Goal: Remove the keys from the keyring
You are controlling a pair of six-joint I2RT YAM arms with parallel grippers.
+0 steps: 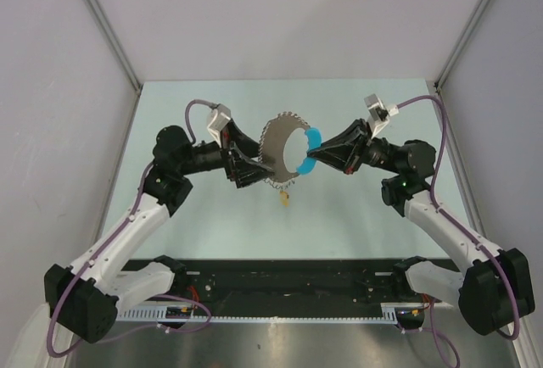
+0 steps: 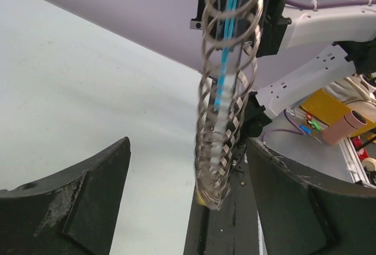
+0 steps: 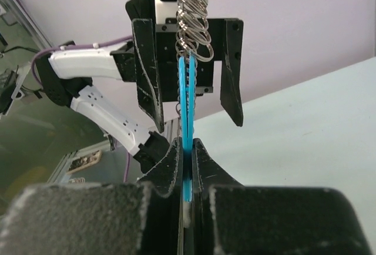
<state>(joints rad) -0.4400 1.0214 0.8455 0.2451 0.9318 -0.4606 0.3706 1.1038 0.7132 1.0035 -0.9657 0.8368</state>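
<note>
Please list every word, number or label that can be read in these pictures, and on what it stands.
None: no text is readable in any view.
The keys and the blue key show no legible marks.
The yellow object is too blurred to read.

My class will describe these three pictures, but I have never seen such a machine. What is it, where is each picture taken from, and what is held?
These are two robot arms bolted to a pale table. One picture looks down from above; the other two come from a camera on each wrist. The right gripper is pinching the blue piece of a bunch of keys, holding it above the table. The left gripper is open, its fingers either side of the bunch.
</note>
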